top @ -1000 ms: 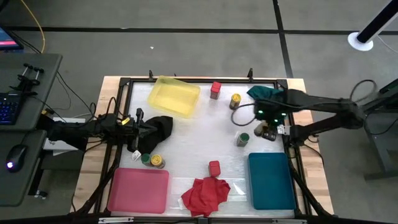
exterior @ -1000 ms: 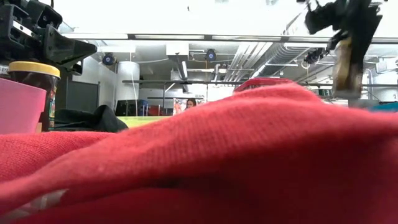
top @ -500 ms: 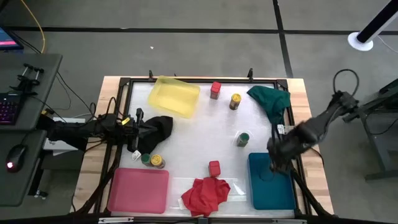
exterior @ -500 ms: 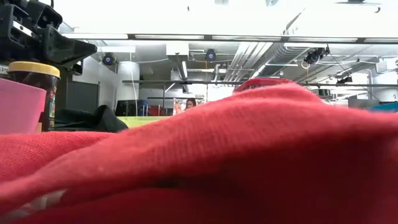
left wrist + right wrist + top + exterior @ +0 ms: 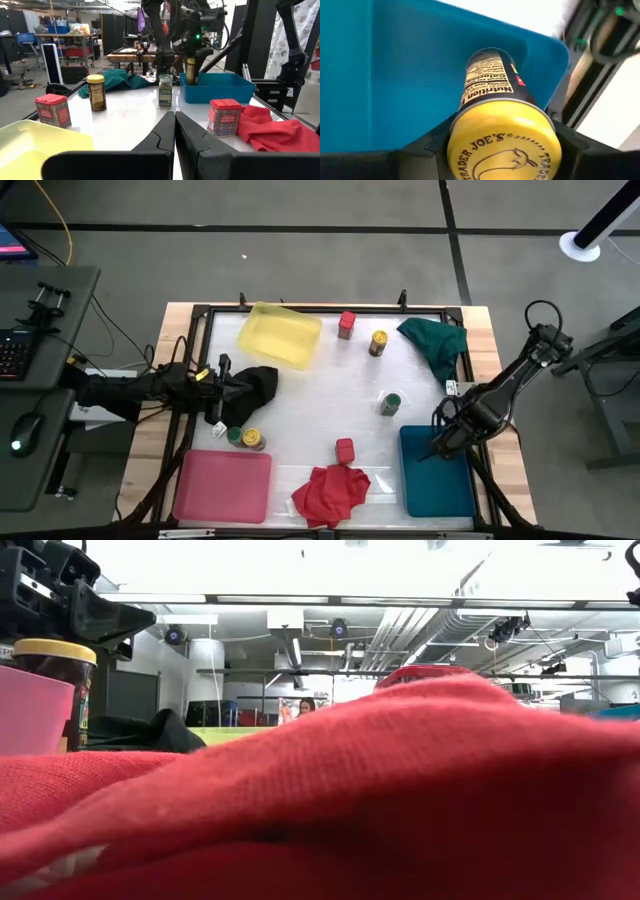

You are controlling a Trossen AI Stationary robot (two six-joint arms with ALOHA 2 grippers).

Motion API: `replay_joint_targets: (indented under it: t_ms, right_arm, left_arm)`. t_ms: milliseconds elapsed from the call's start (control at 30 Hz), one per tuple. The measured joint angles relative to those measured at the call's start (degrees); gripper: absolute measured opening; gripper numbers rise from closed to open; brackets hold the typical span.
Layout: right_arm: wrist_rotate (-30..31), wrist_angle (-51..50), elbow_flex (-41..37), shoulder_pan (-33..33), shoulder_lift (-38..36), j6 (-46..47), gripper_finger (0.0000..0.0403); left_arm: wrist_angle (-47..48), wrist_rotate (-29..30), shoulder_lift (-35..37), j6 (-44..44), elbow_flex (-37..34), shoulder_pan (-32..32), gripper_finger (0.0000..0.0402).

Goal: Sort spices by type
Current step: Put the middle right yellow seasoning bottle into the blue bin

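Right gripper (image 5: 437, 448) is clamped on a yellow-lidded jar (image 5: 495, 125), fingers against both sides of jar just below lid. Jar hangs over the teal tray (image 5: 437, 480), tray floor directly beneath gripper, near tray's top-right corner in high view. Green-lidded jar (image 5: 390, 403) stands on table just beside gripper, apart. Left gripper (image 5: 175, 131) waits w/ fingers pressed together, holding nothing, by black cloth (image 5: 255, 387).

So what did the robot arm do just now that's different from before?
The right gripper carried its yellow-lidded jar from beside the green cloth down into the teal tray, still gripping it. The left gripper, shut, and the other spices stayed put.
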State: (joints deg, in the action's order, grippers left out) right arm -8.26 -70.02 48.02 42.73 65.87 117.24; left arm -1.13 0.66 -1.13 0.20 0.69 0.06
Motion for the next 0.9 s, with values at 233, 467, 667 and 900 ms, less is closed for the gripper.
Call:
replay_joint_targets:
  t_ms: [233,467,667,900]
  right_arm:
    - [-0.2,3.2,-3.2,0.0,0.1,7.0,0.0209]
    - [-0.2,4.5,-4.3,-0.1,0.1,7.9,0.0209]
    - [-0.7,6.3,-4.3,-0.1,0.1,6.3,0.0267]
    - [-2.2,3.8,-1.4,0.0,0.1,5.0,0.0321]
  left_arm:
    - [0.0,0.0,0.0,0.0,0.0,0.0,0.0000]
    - [0.0,0.0,0.0,0.0,0.0,0.0,0.0000]
    - [0.0,0.0,0.0,0.0,0.0,0.0,0.0000]
    - [0.0,0.0,0.0,0.0,0.0,0.0,0.0000]
